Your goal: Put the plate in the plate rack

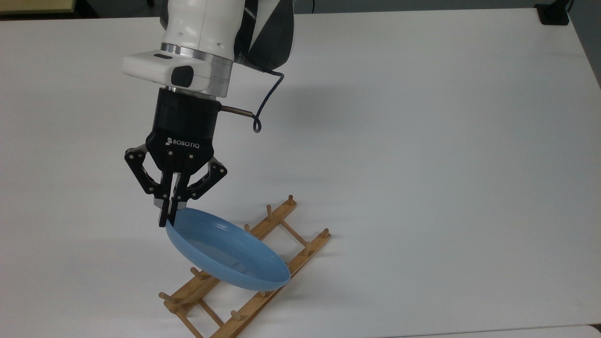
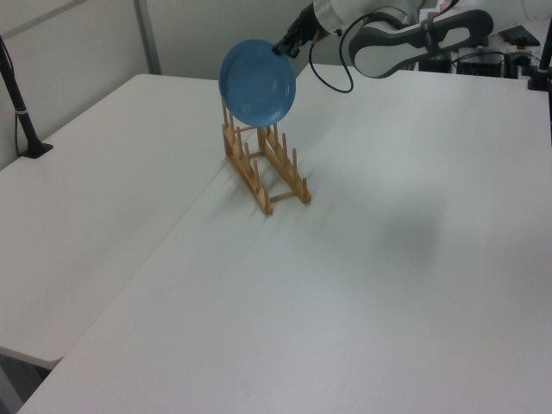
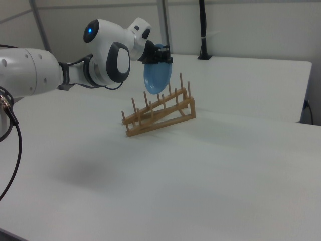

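My gripper (image 1: 169,217) is shut on the rim of the light-blue plate (image 1: 225,249), which hangs on edge, tilted, just above the wooden plate rack (image 1: 300,246). In the left view the plate (image 2: 257,81) hangs over the far end of the rack (image 2: 263,164), with the gripper (image 2: 281,47) pinching its upper right rim. The right view shows the plate (image 3: 157,75) hanging upright above the rack (image 3: 160,113), held from its top by the gripper (image 3: 160,57). The plate's lower edge sits about level with the peg tops; contact cannot be told.
The rack stands on a wide white table (image 1: 422,141) with open surface on all sides. A black post (image 2: 19,103) is clamped at the table edge on the left view's left. The arm's cable (image 1: 263,103) loops beside the wrist.
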